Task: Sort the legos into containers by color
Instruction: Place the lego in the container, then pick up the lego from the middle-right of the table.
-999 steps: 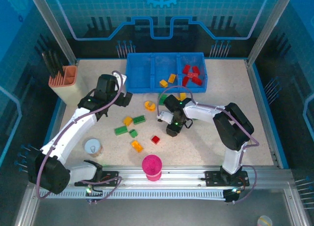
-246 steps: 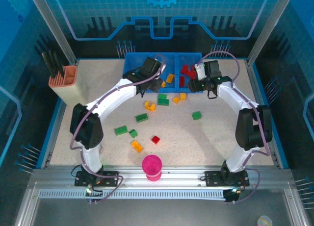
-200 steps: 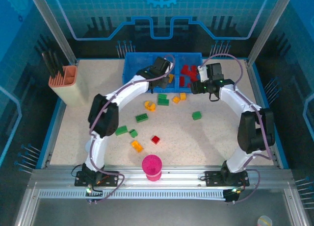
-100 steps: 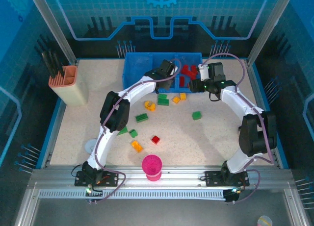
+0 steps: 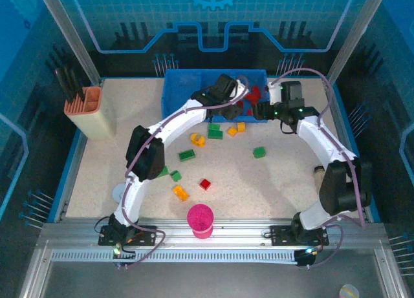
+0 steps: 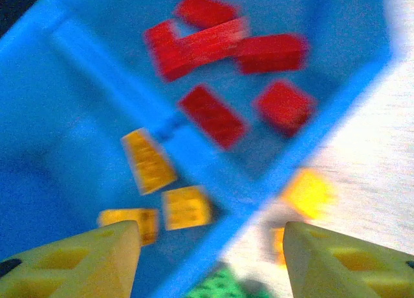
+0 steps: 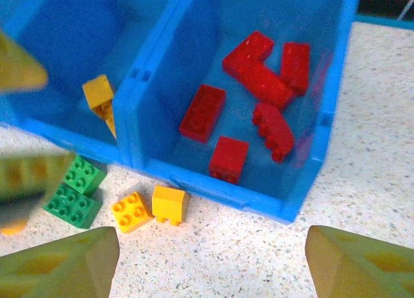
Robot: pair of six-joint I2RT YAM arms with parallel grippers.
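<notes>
Left jaws have parted above 3 orange legos (image 6: 148, 159) in middle compartment (image 6: 58, 143).

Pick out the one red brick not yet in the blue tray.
The red brick lying on the table near the pink cup; the other red bricks all lie in the tray's right-hand compartment.

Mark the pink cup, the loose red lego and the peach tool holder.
pink cup (image 5: 200, 217), top external view, on its top.
loose red lego (image 5: 205, 183), top external view, on its upper face.
peach tool holder (image 5: 94, 120), top external view, on its side wall.
</notes>
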